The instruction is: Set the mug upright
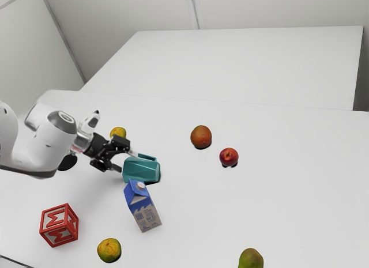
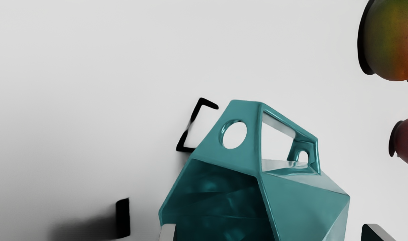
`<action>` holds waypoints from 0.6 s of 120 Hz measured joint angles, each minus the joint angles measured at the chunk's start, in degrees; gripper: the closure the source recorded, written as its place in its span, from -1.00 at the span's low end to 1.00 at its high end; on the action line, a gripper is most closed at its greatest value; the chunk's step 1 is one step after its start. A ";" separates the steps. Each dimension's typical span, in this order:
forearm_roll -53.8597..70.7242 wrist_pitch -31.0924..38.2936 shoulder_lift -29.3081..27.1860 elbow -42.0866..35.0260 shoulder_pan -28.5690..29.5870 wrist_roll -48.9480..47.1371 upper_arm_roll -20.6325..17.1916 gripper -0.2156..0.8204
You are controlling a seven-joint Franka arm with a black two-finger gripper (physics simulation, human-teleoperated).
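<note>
The teal faceted mug (image 1: 142, 171) lies on its side on the table, its handle on the side away from the milk carton. My gripper (image 1: 127, 161) is at the mug's open end, fingers spread wide. In the wrist view the mug (image 2: 301, 204) shows its dark opening and its angular handle with a round hole. There the gripper (image 2: 271, 232) is open, one fingertip overlapping the rim's edge and the other apart from the outer wall. Whether the first fingertip touches the mug I cannot tell. The lower part of the mug runs out of the wrist view.
A blue-and-grey milk carton (image 1: 143, 207) stands close beside the mug. Around them are a red letter block (image 1: 59, 225), a yellow-green fruit (image 1: 109, 250), another behind the gripper (image 1: 118, 132), an orange-red fruit (image 1: 201, 136), a red fruit (image 1: 229, 157) and a green one (image 1: 251, 259).
</note>
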 joint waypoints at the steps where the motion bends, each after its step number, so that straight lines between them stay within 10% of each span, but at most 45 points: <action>1: -0.40 -0.04 0.16 0.01 -0.01 0.26 0.00 -0.58; 72: -13.46 -7.69 2.33 0.04 -0.17 13.06 0.00 -0.43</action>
